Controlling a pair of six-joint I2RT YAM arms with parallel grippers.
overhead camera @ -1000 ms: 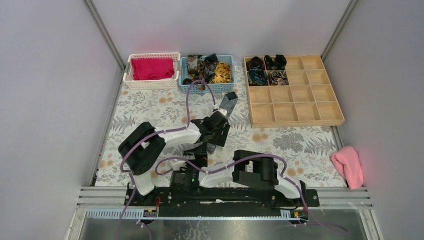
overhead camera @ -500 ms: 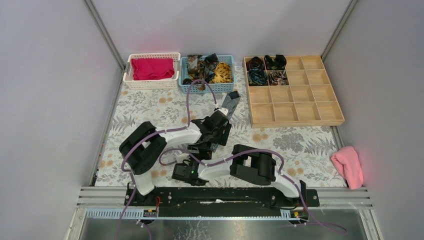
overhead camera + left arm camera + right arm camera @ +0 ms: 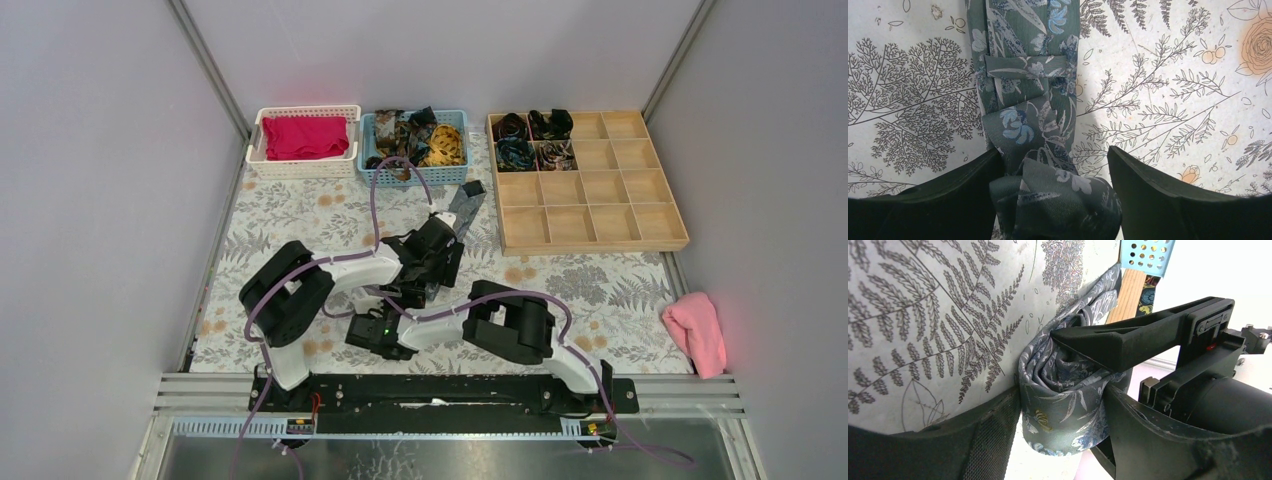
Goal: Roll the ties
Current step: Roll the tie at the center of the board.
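**Floral tablecloth (image 3: 300, 215), half-rolled tie (image 3: 1028, 125)**

Fern-printed fabric fills the overhead frame; at its centre the grey-green tie lies partly coiled, its flat end pointing to the upper right; left gripper (image 3: 1053, 150) and right gripper (image 3: 1060, 390) both clasp the coil from opposite sides.

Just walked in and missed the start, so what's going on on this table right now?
The two robot arms are rolling a grey-green floral tie that lies on the tablecloth. Its near end is already coiled, and the left end effector and the right end effector both clasp that coil. More loose ties sit in the blue basket, and four rolled ones fill the far-left corner compartments of the wooden tray.
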